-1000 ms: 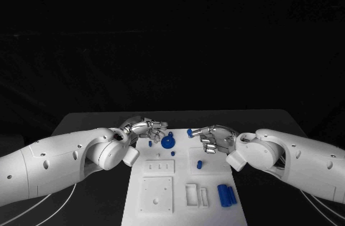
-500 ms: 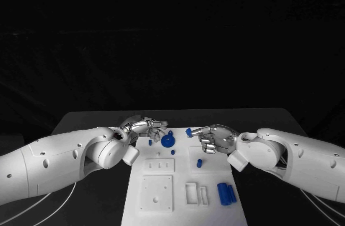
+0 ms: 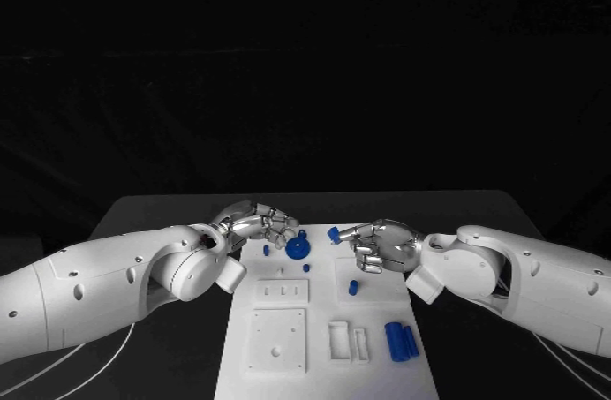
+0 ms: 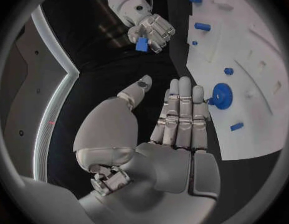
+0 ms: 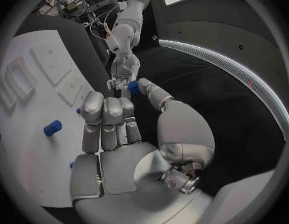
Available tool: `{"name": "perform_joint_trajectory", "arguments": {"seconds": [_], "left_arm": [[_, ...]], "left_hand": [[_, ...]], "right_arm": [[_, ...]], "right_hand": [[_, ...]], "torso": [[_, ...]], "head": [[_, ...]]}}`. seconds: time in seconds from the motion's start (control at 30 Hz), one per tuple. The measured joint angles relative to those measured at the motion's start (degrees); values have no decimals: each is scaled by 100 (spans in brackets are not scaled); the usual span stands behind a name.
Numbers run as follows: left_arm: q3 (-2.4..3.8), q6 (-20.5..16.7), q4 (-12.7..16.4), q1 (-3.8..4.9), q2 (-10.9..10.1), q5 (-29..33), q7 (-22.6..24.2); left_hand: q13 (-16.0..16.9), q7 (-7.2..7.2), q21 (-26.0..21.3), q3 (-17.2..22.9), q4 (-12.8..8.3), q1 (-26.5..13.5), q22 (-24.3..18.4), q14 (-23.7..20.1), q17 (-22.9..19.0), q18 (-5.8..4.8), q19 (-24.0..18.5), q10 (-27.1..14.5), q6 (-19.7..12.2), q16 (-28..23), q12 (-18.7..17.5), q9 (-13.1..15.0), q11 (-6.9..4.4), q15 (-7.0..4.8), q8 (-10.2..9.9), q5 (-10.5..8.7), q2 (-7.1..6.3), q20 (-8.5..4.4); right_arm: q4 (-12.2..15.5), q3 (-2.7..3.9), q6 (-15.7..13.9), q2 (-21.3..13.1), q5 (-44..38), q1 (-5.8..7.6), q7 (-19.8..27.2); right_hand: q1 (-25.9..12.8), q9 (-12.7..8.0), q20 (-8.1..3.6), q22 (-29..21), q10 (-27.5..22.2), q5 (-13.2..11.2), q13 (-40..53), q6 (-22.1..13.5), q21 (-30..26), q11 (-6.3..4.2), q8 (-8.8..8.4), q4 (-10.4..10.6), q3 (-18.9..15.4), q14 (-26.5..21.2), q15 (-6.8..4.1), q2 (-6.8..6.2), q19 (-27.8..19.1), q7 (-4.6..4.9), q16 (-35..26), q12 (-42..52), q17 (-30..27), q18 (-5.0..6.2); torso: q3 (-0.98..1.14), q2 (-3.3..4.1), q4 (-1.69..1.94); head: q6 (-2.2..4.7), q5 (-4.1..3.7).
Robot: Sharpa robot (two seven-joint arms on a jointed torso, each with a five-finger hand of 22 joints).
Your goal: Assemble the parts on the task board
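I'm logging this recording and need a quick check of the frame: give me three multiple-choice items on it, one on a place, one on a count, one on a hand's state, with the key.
1. Where does the blue disc-shaped part lie?
A. on the task board, at its far end by the left hand
B. on the black table, off the board
C. in the right hand

2. How many blue cylinders lie side by side at the board's near right corner?
A. none
B. two
C. five

3. What is the right hand doing?
A. lying flat on the board
B. hanging open and empty
C. holding a small blue part at its fingertips

Key: 1 A, the head view shows the disc on the white plate beside the left hand. 2 B, a pair lies there together. 3 C, the left wrist view shows the blue part held in its fingers.
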Motion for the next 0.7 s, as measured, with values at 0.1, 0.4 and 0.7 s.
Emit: {"name": "perform_joint_trajectory", "arguments": {"seconds": [0.1,0.4,0.7], "left_arm": [[4,49,27,-6,-5,-363,218],[21,175,139,-7,3,-1346,737],[23,198,236,-10,-4,-1909,964]], "left_hand": [[-24,15,-59,31,-290,266,0,-206,-4,-1,-204,-218,-108,-24,-84,-21,98,81,-51,0,49,85],[-122,-132,-221,40,-494,525,0,-734,-45,1,-679,-916,-315,-89,-235,-52,174,307,-149,0,-35,302],[-218,-151,-308,-47,-407,387,0,-1017,-81,2,-918,-1263,-436,-155,-235,-52,219,438,-181,0,-225,432]], "right_arm": [[-8,0,77,1,7,-1,-8],[-18,0,290,9,8,-8,-55],[38,0,438,-28,-52,-31,-126]], "right_hand": [[0,0,0,0,-13,23,0,0,0,-13,0,-16,-16,0,0,0,0,0,0,0,0,0],[0,1,1,0,-21,23,-1,0,0,-22,-22,-16,-16,-7,7,0,-1,0,0,0,-1,0],[0,6,9,0,-41,45,-1,0,0,0,-22,-16,-16,-9,9,0,-8,0,0,0,5,0]], "torso": [[-2,1,0],[-3,1,-3],[-1,-3,-3]], "head": [[-1,4],[-5,10],[-6,10]]}}
